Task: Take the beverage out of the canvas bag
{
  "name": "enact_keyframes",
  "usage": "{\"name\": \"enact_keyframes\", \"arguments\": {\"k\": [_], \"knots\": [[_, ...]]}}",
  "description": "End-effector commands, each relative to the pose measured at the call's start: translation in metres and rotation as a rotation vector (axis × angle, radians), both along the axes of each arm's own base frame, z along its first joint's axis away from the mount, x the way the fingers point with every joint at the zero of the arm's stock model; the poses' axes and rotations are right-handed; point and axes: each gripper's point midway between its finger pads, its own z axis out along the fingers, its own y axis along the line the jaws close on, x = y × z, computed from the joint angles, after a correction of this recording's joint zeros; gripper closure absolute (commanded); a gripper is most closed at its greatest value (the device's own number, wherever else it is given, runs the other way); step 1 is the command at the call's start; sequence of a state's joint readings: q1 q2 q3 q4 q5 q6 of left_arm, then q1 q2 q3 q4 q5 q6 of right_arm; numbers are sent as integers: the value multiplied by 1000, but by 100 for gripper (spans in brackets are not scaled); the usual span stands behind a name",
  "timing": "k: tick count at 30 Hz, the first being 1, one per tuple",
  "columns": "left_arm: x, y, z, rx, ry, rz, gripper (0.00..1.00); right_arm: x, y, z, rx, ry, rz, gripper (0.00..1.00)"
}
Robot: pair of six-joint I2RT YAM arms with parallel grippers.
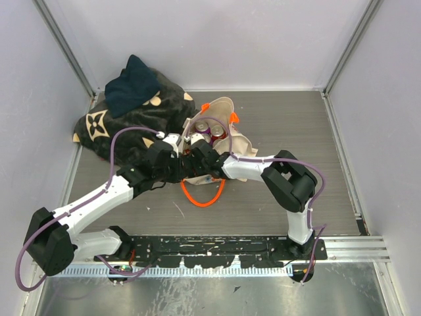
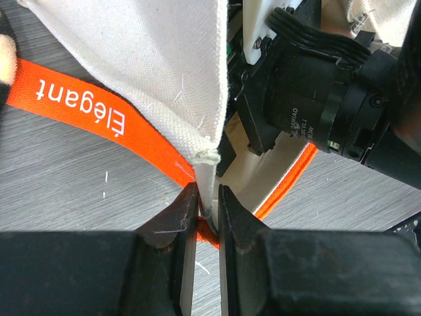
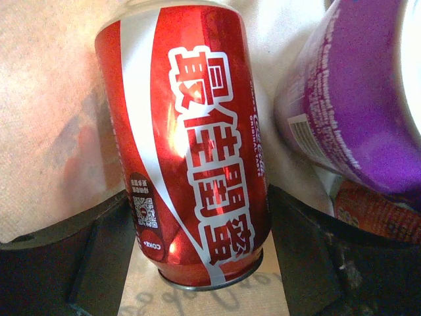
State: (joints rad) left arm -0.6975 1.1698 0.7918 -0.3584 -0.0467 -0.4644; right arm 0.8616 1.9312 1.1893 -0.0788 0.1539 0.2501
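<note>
- At mid-table, we find the left gripper [image 2: 208,197] clenched on the canvas bag [image 2: 164,66] at a corner seam.
- Inside, the right gripper [image 3: 197,247] clasps a red can [image 3: 191,145] beside a purple can [image 3: 355,99].

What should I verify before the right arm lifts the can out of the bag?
1. Left gripper pinching the canvas bag at its seam: ok.
2. Right gripper with one finger on each side of the red can: ok.
3. Grip firm enough to lift: cannot tell.
4. Purple can apart from the red can: ok, but close.
5. Bag mouth open above the cans, top view: ok.
6. Orange strap outside the bag: ok.
</note>
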Motion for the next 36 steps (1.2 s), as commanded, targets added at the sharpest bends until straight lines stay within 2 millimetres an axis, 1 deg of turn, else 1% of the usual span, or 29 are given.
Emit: {"name": "enact_keyframes", "arguments": {"k": [1,6,13,14,16,18,19,20,21,25,28,32,34,36], "knots": [[-6,2,-8,24,38,-13,77,-25,-26,-37,-85,124,6,19],[-7,2,-9,26,42,-12,77,-17,-16,-17,-40,74,26,18],[-7,1,-14,32,55,-12,77,-7,-1,-3,18,42,34,18],[-7,1,-13,32,55,-13,77,-6,0,-2,20,37,32,19],[-7,0,-14,33,57,-15,77,-4,1,-1,17,30,27,25],[-6,0,-14,34,55,-16,77,-2,1,0,13,17,32,40],[-6,0,-14,35,55,-17,77,-1,1,1,12,11,37,53],[-6,-1,-14,37,56,-19,77,0,1,2,7,2,36,89],[-6,-1,-14,38,56,-20,77,2,0,4,3,-8,28,98],[-5,-1,-16,44,58,-23,77,2,-2,12,-5,-29,37,99],[-3,-2,-15,46,54,-26,77,-1,1,29,3,-59,62,99],[-2,-4,-14,53,49,-35,77,-1,7,71,-6,-143,82,99],[0,-4,-13,57,45,-37,77,4,6,97,-13,-198,64,99],[1,-5,-13,59,41,-40,77,6,6,117,-2,-227,56,99]]}}
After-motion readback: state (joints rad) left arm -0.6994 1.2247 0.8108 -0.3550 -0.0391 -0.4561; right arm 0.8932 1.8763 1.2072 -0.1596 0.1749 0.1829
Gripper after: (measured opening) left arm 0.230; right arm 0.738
